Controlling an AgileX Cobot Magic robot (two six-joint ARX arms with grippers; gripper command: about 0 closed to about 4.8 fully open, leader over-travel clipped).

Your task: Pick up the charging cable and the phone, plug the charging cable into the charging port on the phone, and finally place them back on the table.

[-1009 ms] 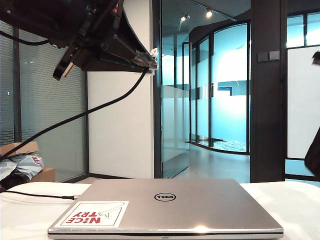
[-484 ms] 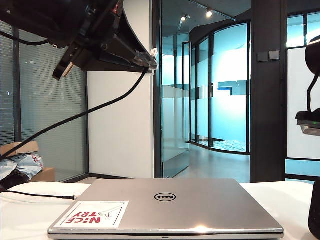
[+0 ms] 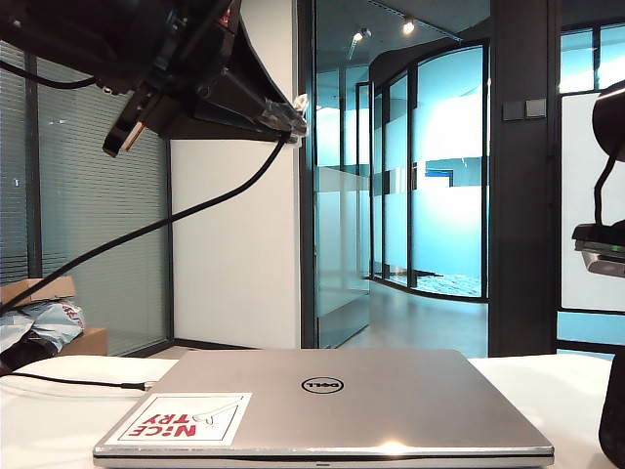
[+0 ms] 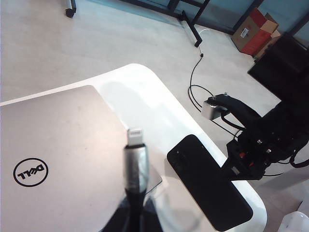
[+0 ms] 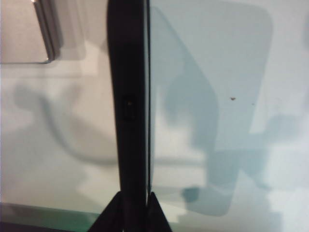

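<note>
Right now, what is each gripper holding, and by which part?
Left gripper: the charging cable, behind its connector. Right gripper: the phone, on edge, by its faces.

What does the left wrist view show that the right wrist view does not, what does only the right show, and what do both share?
Only the left wrist view: the left gripper shut on the cable, its silver tip free above the laptop, and the phone seen broadside.
Only the right wrist view: the phone edge-on, with a small dark slot in that edge, between the fingers of the right gripper.
Both: phone, laptop and table.
</note>
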